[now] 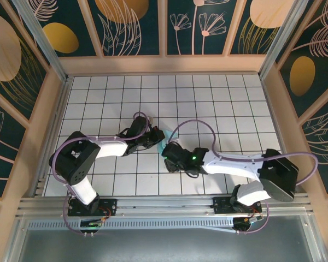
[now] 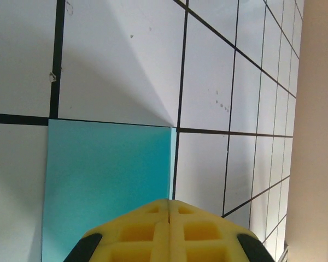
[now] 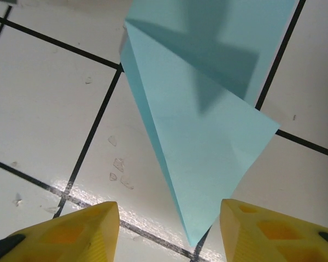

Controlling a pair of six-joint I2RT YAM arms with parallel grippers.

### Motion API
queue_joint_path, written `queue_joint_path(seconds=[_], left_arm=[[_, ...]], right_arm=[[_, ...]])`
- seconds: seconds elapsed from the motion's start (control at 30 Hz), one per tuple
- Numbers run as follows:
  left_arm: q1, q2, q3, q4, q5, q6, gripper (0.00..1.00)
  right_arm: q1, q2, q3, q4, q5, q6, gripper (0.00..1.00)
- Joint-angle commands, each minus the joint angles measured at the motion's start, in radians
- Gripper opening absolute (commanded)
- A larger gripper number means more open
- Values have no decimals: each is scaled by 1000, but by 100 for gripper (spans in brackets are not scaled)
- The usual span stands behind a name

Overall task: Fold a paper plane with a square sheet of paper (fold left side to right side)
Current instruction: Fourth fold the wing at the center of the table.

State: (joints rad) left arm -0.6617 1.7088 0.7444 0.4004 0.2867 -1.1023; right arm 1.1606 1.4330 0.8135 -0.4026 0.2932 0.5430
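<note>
A: Start at the near edge. How are the arms set?

B: The 2 bases sit on the near rail. Both arms reach in toward the middle of the gridded table (image 1: pixel 208 93), and their heads end up close together.

A: What about the right gripper (image 3: pixel 169 213)?

B: Its 2 yellow fingers (image 3: pixel 71 232) stand well apart with nothing clamped between them. In the gap lies a sharp corner of the sheet of paper (image 3: pixel 202 136), and neither finger touches it.

A: What shape is the paper there?

B: It is turquoise and partly folded. 1 triangular flap lies over the rest and narrows to that corner. A fold edge runs up its left side, and shadow falls across the upper part.

A: And the left gripper (image 2: pixel 169 203)?

B: Its fingers are pressed together tip to tip, with no gap. They sit over a flat part of the sheet. I cannot tell whether they bear down on it. No paper is caught between them.

A: Where does that part of the sheet lie?

B: Its far edge runs along a black grid line, and its right edge lies just beside another.

A: And farther out?

B: There are white tiles, then the dark wall panels (image 1: pixel 131 22) with gold ovals.
</note>
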Motion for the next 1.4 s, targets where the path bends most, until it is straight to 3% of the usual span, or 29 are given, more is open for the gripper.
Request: queue_joint_path(seconds=[0.0, 0.43, 1.37], left_arm=[[-8, -26, -13, 0, -10, -28, 0], [-8, -31, -4, -26, -9, -41, 0], [-8, -49, -7, -44, -27, -31, 0]], right_arm=[[36, 62, 61, -35, 128, 45, 53], [70, 229, 121, -45, 238, 58, 48], [47, 289, 99, -48, 264, 73, 17]])
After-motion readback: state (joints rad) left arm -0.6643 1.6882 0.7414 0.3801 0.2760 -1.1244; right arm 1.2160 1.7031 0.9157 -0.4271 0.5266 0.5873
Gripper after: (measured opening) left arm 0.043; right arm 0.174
